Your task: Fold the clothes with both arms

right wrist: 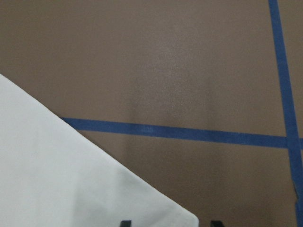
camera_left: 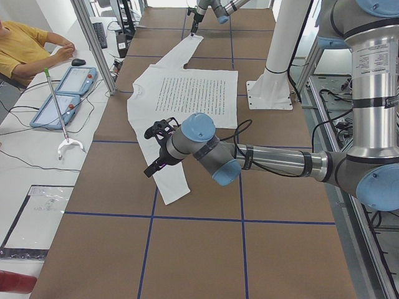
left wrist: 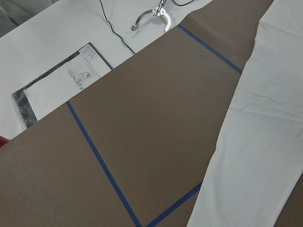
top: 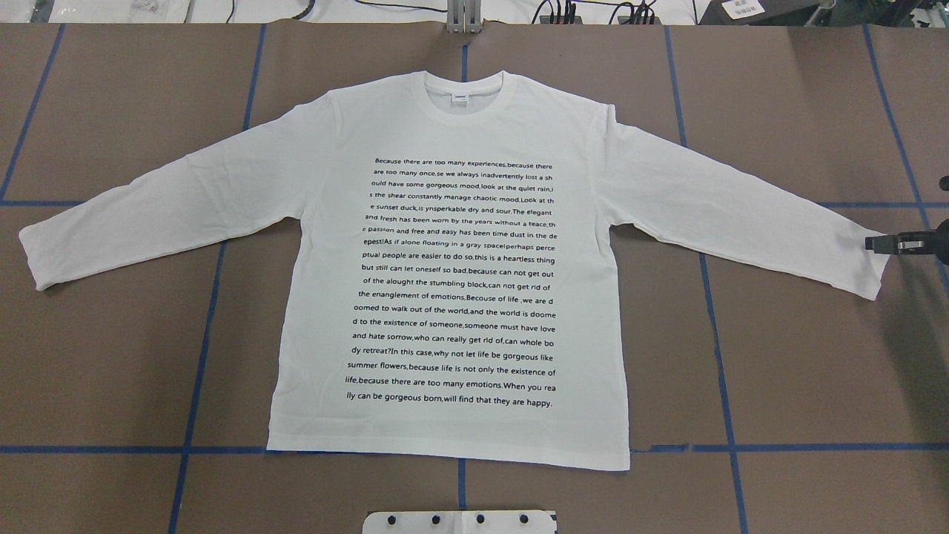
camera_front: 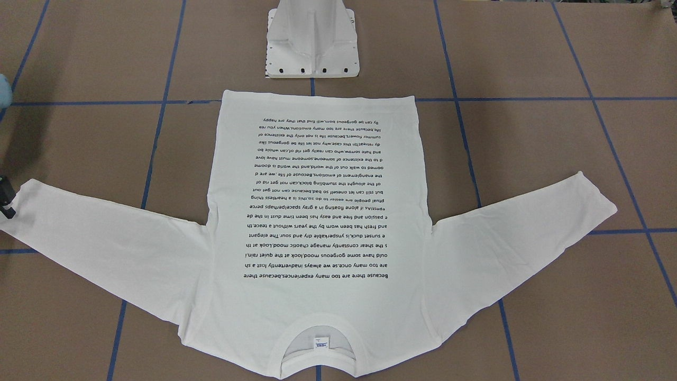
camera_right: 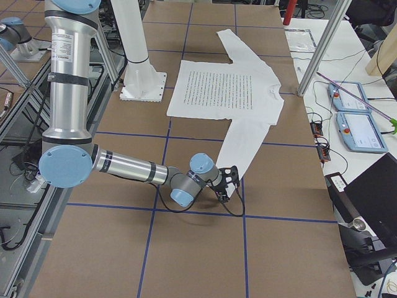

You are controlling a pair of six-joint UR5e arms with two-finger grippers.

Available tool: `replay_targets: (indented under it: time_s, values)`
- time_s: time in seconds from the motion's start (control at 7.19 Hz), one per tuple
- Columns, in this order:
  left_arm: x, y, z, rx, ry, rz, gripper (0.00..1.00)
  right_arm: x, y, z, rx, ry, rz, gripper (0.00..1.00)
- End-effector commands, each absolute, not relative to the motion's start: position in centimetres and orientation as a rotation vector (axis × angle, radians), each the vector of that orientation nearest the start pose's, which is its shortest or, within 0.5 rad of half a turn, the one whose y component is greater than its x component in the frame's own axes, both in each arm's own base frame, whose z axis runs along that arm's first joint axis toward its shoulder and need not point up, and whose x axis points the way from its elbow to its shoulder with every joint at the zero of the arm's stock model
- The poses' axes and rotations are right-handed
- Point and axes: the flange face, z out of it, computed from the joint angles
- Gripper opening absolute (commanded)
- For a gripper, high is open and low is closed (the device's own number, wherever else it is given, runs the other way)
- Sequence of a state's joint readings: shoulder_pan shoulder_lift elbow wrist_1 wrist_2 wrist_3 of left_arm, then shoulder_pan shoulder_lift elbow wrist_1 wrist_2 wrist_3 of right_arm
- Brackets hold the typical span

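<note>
The white long-sleeved T-shirt [top: 452, 274] lies flat on the brown table with its black text block up, collar [top: 463, 93] away from the robot and both sleeves spread out. My right gripper [top: 878, 243] sits low at the right sleeve's cuff [top: 875, 274]. In the right wrist view its two fingertips [right wrist: 124, 222] stand apart with the cuff corner [right wrist: 180, 215] between them, so it is open. My left gripper [camera_left: 149, 152] hovers above the left sleeve [camera_left: 168, 180] near its cuff. It shows only in the exterior left view, so I cannot tell whether it is open or shut.
The white pedestal base [camera_front: 312, 42] stands just behind the shirt's hem. Blue tape lines [top: 200, 348] cross the table. Beyond the far edge are two teach pendants [camera_left: 68, 87], a grabber tool [camera_left: 65, 143], a metal frame post [camera_left: 93, 43] and a seated person [camera_left: 22, 43].
</note>
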State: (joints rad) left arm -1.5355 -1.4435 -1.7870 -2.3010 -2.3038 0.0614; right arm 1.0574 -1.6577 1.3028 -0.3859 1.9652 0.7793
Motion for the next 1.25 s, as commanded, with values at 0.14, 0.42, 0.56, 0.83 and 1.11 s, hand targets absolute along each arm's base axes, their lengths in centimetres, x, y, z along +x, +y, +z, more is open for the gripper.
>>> replay_targets:
  time_s: [0.14,0.42,0.56,0.83,1.11]
  values:
    - [-5.1,-46.1,52.7,0.793,0.681,0.387,1.0,-14.6,-45.2,71.2,0.427,-0.787,0.084,0.25]
    - [-5.1,-46.1,52.7,0.793,0.681,0.387,1.0,-14.8,-45.5,70.8,0.433,-0.794,0.083,0.0]
    - [-5.0,-46.1,52.7,0.792,0.683,0.388,1.0,-14.9,-45.6,69.9,0.439,-0.812,0.073,0.0]
    - [-5.2,-45.9,52.9,0.792,0.677,0.388,1.0,-12.5,-47.4,65.7,0.418,-0.895,0.088,0.0]
    - [-5.4,-45.1,54.7,0.743,0.679,0.353,1.0,-9.3,-49.9,59.5,0.383,-0.916,0.143,0.0]
